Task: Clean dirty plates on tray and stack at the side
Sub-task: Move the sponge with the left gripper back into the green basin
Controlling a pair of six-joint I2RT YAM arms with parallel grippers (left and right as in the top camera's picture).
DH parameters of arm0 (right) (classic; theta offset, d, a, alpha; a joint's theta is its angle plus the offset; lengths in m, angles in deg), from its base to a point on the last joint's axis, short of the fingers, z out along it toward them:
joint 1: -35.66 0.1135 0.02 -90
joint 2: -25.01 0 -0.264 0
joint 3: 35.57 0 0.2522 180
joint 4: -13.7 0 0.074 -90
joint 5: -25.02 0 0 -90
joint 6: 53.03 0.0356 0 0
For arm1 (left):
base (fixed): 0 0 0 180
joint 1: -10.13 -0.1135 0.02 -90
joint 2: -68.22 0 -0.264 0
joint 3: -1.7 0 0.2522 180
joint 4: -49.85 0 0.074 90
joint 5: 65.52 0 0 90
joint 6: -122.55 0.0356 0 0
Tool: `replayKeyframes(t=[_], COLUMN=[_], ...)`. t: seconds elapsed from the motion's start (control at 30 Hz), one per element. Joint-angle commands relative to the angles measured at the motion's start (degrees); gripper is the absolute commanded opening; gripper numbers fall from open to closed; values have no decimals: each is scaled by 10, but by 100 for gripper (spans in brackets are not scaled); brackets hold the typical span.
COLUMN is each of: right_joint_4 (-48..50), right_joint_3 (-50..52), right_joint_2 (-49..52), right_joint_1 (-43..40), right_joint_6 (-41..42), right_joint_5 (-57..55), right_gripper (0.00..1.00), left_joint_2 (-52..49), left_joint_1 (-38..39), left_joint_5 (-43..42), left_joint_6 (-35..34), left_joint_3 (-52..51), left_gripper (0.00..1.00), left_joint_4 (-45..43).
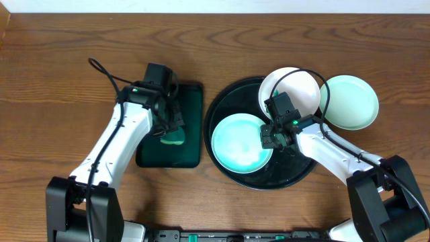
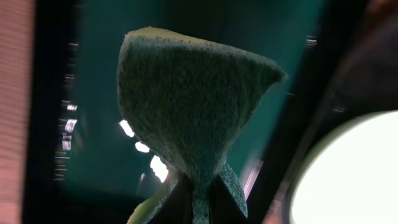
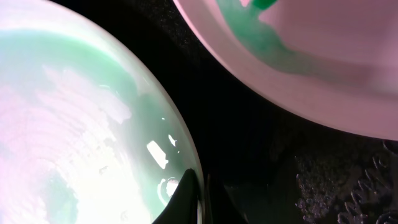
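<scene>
Now, one mint plate (image 1: 238, 144) lies flat inside the black tray (image 1: 259, 180), its right rim pinched between the tightly closed fingers of the right gripper (image 1: 267, 139). A white plate (image 1: 295, 87) with a green smear overlaps the tray's far-right rim. A second mint plate (image 1: 353, 101) sits on the table just beside it. The left gripper (image 1: 168, 131) is clenched on a green sponge (image 1: 173, 140) over the dark green rectangular tray (image 1: 188, 114).

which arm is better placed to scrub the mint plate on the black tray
Probably left: left gripper shut on the wavy green sponge beside the round glossy black tray; right gripper pinches the rim of that pale mint green plate.
</scene>
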Motion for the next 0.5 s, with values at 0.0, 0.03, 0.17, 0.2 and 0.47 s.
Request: replayKeyframes(t=[0.0,0.03,0.17,0.2,0.47], right_joint_4=[6,6,6,6,6], right_joint_3=[4,4,4,4,4], right_joint_2=[5,5,5,5,5], right_joint_1=[5,5,5,5,5], right_joint_6=[1,1,1,1,1], right_joint_5=[4,4,4,4,4], right_gripper=[1,1,1,1,1], left_joint_2=[5,5,5,5,5], left_joint_1=[-16,-18,-21,-21,-21], left_joint_5=[46,48,48,48,48], left_joint_6=[27,27,27,27,27], left_joint_3=[-29,-36,-60,-62,-63], left_gripper=[8,8,8,8,24], left_joint_4=[3,0,-29,-37,-46])
